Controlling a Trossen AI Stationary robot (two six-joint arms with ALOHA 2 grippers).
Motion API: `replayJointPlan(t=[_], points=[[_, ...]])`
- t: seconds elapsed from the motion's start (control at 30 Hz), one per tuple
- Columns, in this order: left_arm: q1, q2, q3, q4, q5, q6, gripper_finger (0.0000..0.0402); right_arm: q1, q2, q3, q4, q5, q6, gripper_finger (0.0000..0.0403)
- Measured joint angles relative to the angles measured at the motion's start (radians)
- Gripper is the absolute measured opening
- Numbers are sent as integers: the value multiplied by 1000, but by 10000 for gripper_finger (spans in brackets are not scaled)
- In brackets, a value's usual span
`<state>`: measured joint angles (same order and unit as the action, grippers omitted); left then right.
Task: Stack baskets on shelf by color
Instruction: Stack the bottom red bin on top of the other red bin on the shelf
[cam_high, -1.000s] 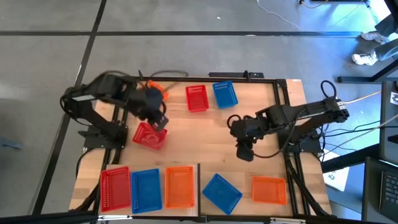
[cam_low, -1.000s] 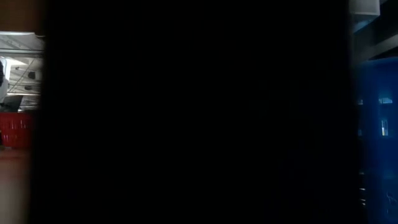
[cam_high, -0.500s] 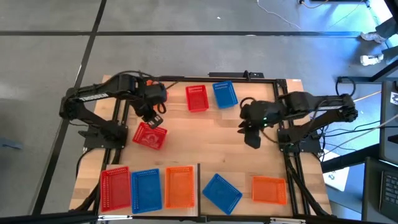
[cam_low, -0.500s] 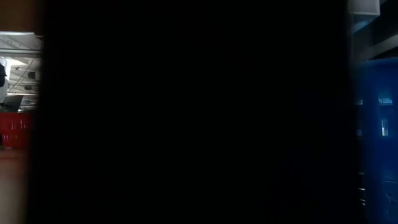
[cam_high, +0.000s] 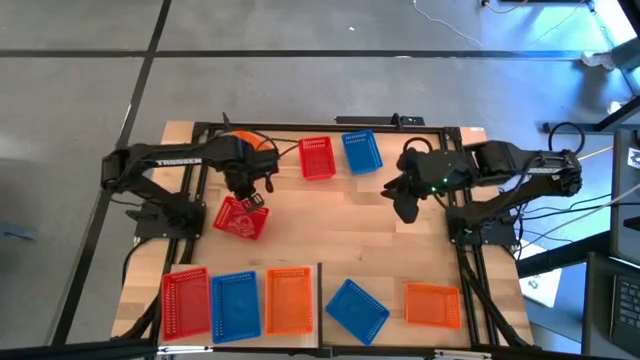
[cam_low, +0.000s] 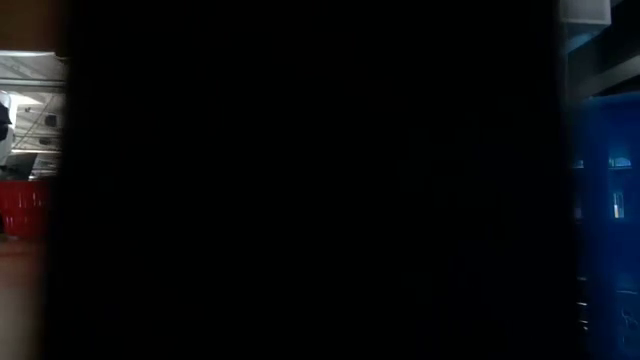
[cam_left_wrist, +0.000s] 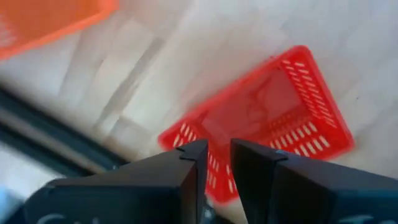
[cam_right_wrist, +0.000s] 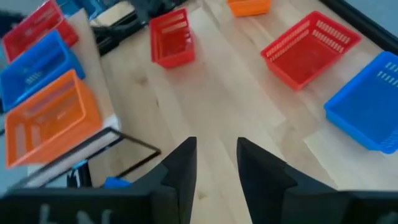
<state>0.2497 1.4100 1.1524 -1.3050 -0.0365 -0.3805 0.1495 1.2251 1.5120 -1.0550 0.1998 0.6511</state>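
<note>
A red basket (cam_high: 241, 217) lies askew on the table's left half, also seen in the left wrist view (cam_left_wrist: 267, 118). My left gripper (cam_high: 251, 190) points down just over its rim, fingers (cam_left_wrist: 186, 168) a narrow gap apart. An orange basket (cam_high: 262, 146) shows behind the left arm. Red (cam_high: 317, 157) and blue (cam_high: 361, 151) baskets sit at the far edge. On the shelf (cam_high: 262, 275) at the near left stand red (cam_high: 185, 302), blue (cam_high: 235, 303) and orange (cam_high: 289, 300) baskets. My right gripper (cam_high: 405, 205) hangs open over the table's right half, holding nothing.
A blue basket (cam_high: 356, 308) and an orange basket (cam_high: 433, 304) lie loose near the front edge, right of the shelf. Bare tabletop (cam_high: 330, 225) lies between the two arms. A dark thing close to the lens blocks most of the low view.
My left gripper has come down toward the askew red basket and rolled at the wrist, its fingers keeping the same gap. My right gripper has risen and drawn back toward the table's far right. No basket has moved.
</note>
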Motion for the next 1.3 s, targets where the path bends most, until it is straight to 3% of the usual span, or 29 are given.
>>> replayJointPlan(t=[0.13, 0.43, 0.6, 1.3], points=[[-6, 35, -49, 95, 26, 151, 60, -23, 0, 0, 0, 0, 1, 113], [-8, 139, -52, 130, 35, 298, 60, -75, 0, 0, -1, -22, -1, 113], [-8, 179, -53, 144, 34, 363, 60, -100, 0, 0, -2, -88, -2, 113], [-6, 190, -53, 193, 69, 447, 60, -121, 1, 0, -3, -116, -4, 113]])
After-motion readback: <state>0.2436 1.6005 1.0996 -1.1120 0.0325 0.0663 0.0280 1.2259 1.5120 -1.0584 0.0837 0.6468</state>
